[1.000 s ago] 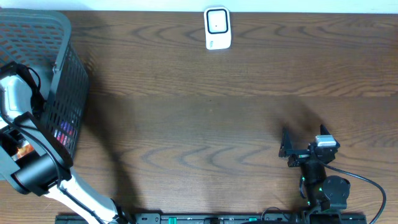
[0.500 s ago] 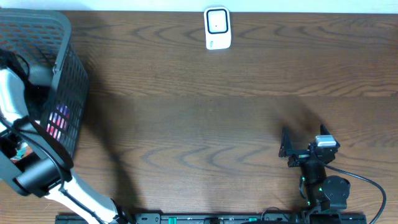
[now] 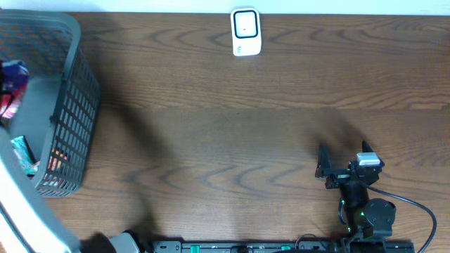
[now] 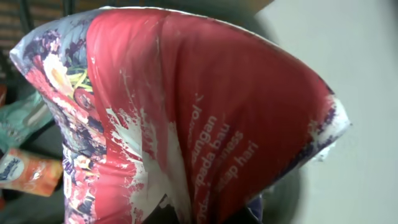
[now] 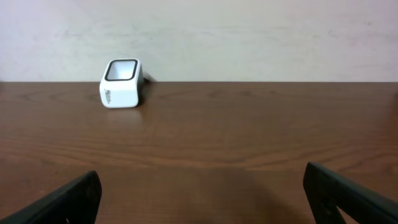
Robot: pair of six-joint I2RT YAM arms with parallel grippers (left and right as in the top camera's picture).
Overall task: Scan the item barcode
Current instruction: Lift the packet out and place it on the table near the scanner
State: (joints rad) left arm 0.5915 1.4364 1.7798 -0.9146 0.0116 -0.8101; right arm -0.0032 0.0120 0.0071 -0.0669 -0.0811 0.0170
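Up close, left end effector (image 4: 214,214) grips red pouch (image 4: 205,118).

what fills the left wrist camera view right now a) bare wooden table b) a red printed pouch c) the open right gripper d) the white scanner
b: a red pouch with white lettering takes up nearly all of that view, with an orange packet showing at the lower left.

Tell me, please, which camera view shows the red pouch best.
The left wrist view: the red pouch fills the frame, its white print visible. Overhead catches only a small red and purple piece of it at the left edge, by the basket. The right wrist view does not show it.
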